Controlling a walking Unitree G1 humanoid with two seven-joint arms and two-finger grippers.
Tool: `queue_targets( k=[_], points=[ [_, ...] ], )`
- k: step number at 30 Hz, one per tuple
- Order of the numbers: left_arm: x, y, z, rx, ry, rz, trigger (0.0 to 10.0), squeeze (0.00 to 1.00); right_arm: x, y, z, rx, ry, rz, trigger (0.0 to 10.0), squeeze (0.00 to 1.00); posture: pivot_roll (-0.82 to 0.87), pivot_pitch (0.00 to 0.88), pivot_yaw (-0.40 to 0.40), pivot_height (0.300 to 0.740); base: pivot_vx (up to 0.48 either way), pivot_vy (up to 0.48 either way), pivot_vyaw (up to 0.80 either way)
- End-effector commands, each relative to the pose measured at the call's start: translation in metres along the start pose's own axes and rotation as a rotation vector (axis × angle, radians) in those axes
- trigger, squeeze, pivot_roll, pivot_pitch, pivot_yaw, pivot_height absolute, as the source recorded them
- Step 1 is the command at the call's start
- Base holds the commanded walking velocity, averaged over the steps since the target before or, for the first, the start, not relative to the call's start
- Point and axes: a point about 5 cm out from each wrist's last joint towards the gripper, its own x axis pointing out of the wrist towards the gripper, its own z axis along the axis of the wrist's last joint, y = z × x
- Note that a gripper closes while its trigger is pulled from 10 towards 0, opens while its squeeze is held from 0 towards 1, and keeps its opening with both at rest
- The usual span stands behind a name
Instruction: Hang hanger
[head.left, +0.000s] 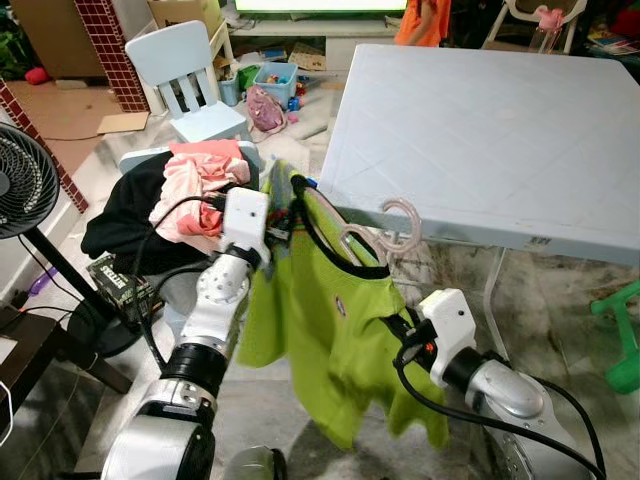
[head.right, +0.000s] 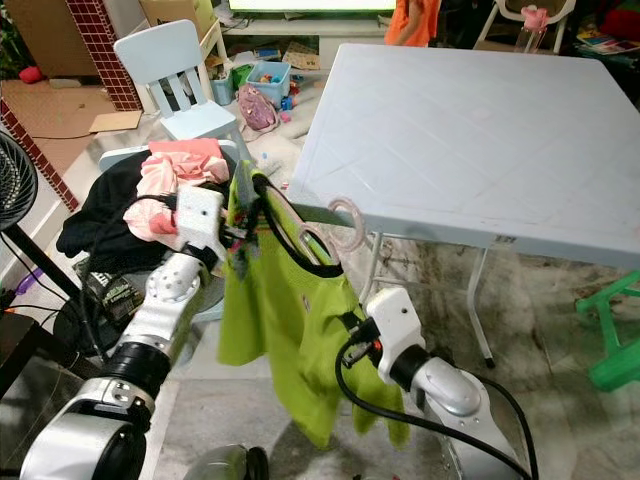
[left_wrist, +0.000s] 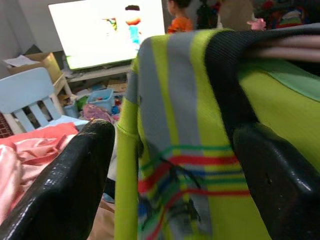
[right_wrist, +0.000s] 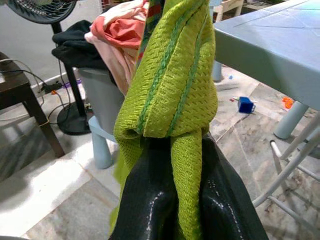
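Shirt (head.left: 330, 320) on hanger (head.left: 385, 235) hangs between two grippers, in front of table (head.left: 500, 140) edge. Left gripper (head.left: 285, 215) at shirt's left shoulder, right gripper (head.left: 400, 325) at its right side, right fingers pinched on fabric, left fingers open around it. Hanger hook just before table edge. Clothes pile (head.left: 170, 200) behind left arm, chair (head.left: 190, 80) beyond pile. Fan (head.left: 25, 180) far left. Toy bin (head.left: 275, 80) right of chair.
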Motion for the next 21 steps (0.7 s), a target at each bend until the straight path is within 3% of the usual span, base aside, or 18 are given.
queue_targets(
  k=[1, 10, 17, 21],
  points=[
    [0.000, -0.002, 0.002, 0.013, -0.010, -0.018, 10.0, 0.00, 0.005, 0.002, 0.009, -0.012, -0.043, 0.015, 10.0, 0.00, -0.10, 0.000, 0.045, 0.740, 0.000, 0.000, 0.00],
    [0.005, -0.001, 0.007, -0.001, -0.016, -0.016, 10.0, 0.00, 0.010, 0.006, 0.007, -0.011, -0.036, 0.035, 10.0, 0.00, -0.10, 0.000, 0.049, 0.740, 0.000, 0.000, 0.00],
    [0.008, 0.017, 0.012, 0.029, -0.023, 0.046, 10.0, 0.00, 0.002, 0.008, 0.003, -0.001, -0.021, 0.057, 10.0, 0.00, -0.10, 0.000, 0.050, 0.740, 0.000, 0.000, 0.00],
    [0.007, 0.029, 0.011, 0.042, -0.016, 0.068, 10.0, 0.00, -0.005, -0.001, -0.003, -0.005, 0.005, 0.011, 10.0, 0.00, -0.10, 0.000, 0.050, 0.740, 0.000, 0.000, 0.00]
  ],
)
